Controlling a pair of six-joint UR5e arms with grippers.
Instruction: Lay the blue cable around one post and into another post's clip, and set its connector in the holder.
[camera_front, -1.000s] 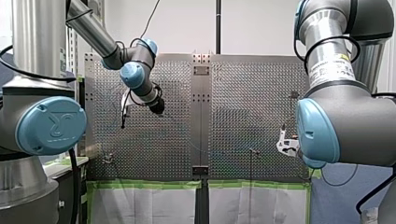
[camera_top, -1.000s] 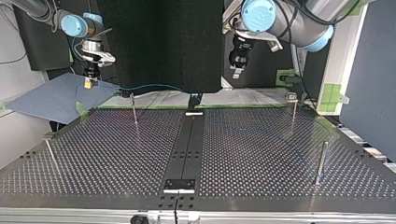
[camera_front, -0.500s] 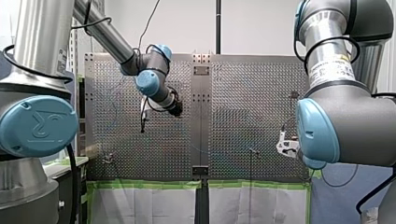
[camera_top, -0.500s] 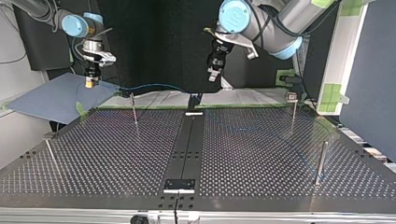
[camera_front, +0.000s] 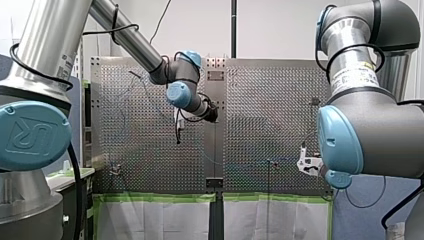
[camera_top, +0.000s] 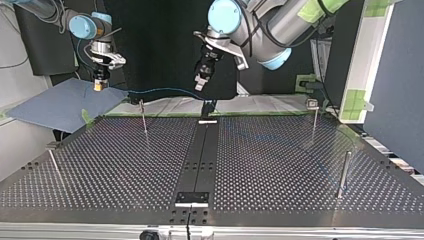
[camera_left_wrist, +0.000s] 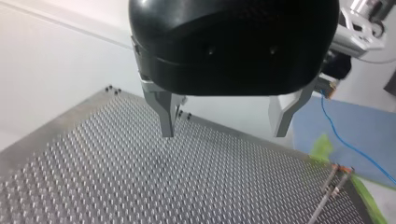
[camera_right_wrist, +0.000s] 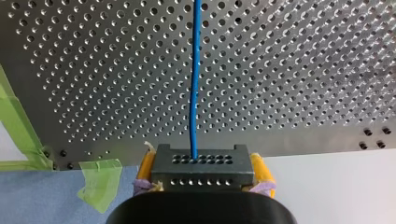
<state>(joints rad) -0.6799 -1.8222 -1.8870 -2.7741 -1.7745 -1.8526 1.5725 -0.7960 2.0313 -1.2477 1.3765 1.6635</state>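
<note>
1. Blue cable (camera_right_wrist: 194, 84): judged thin, light and limp w/ a bit of spring. Prob. won't keep a bend unless kept taut round a post. Jacket looks smooth, so likely to slide thru a loose pinch.
2. Connector (camera_right_wrist: 203, 161): small black block, looks rigid, so the best grip pt. Held by right hand (camera_top: 100, 86), upper left of top view, clamped on it w/ yellow pads (camera_right_wrist: 146, 167) either side. Cable leaves straight ahead of hand, out over desk.
3. From connector, seen as a slack line sagging toward upper centre of top view. Further run over desk too faint to trace.
4. Left hand (camera_left_wrist: 226, 126): metal fingers (camera_left_wrist: 164, 114) spread wide, nothing between. Hangs above far middle of desk, near cable's sag. For guiding, better to pinch cable lightly a short way from connector. Hard squeeze or sharp bend = kink risk.
5. Desk (camera_top: 280, 165): flat perforated metal, hard. Little friction expected, so cable apt to skate on it.
6. Thin upright posts (camera_top: 143, 117) well apart: one left of centre, one far right, a stouter one lower right, a leaning one lower left. Clips too small to read; can't tell which fitting is holder.
7. Room: dark backdrop behind arms, blue mat (camera_top: 60, 102) under right hand off desk's far-left corner, green tape (camera_right_wrist: 98, 184) along desk edge.
</note>
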